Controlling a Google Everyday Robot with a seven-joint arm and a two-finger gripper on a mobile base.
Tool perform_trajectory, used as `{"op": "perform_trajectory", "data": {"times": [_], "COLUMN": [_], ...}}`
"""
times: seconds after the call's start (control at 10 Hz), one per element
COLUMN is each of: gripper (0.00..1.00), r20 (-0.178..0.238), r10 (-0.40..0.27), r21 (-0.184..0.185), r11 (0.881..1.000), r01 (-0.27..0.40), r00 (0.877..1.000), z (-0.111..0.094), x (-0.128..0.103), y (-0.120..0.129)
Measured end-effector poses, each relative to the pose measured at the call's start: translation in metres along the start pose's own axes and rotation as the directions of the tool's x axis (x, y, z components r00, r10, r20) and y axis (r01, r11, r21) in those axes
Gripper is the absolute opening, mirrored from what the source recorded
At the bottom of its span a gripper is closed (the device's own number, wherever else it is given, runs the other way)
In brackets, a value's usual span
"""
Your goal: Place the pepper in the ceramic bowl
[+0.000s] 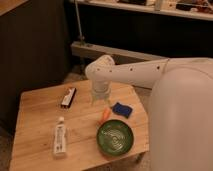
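The small orange-red pepper (105,114) lies on the wooden table (35,125) just above the rim of the dark green ceramic bowl (115,137), which sits near the table's front right edge and holds nothing. My gripper (99,100) hangs from the white arm over the table's back middle, a little above and behind the pepper, with nothing visibly held.
A blue sponge-like block (122,109) lies right of the pepper. A white tube (60,136) lies at the front left. A black and white bar (68,97) lies at the back, left of the gripper. My large white arm body fills the right side.
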Motion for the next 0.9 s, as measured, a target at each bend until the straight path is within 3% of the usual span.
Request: {"op": "perform_trajectory", "data": {"times": [0.2,0.6,0.9], "gripper": [0.65,0.65,0.65], "r20": [-0.008,-0.018,-0.015], "r10": [0.034,0.083,0.107], "r21": [-0.001,0.050,0.074], "r11": [0.999,0.995,0.992], "r01": [-0.034,-0.082,-0.106], "r00": [0.999,0.996,0.994], "z": [0.016,0.053,0.070], "x": [0.002,0.003,0.002], "y": [-0.002,-0.008,-0.018]}}
